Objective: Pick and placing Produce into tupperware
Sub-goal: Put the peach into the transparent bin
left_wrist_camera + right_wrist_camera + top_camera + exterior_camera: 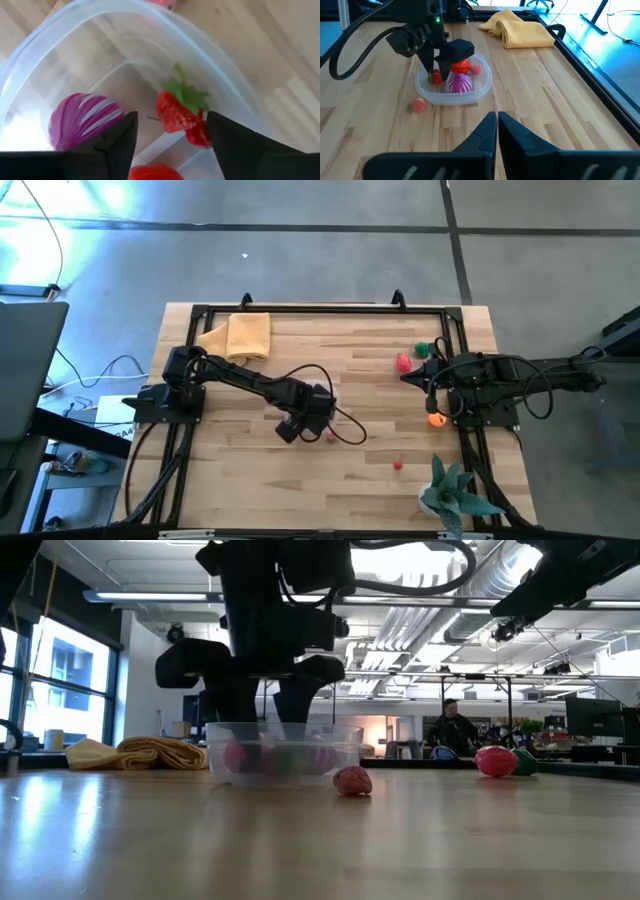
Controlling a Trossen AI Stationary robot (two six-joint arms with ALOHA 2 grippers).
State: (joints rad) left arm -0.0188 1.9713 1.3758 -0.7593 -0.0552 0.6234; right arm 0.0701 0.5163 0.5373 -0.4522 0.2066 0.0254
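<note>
my left gripper (170, 145) hangs inside the small clear plastic tub (482, 82) mid-desk, fingers apart, gripping nothing. a red toy strawberry with green leaves (177, 107) lies between them beside a purple striped toy onion (82, 120). a pink toy fruit (418, 105) sits just outside the tub. my right gripper (497, 125) waits shut, empty, at the desk's right side.

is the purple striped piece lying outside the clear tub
No, the purple striped piece lies inside the clear tub, beside a strawberry.

Backlit low view, blue window glare
</note>
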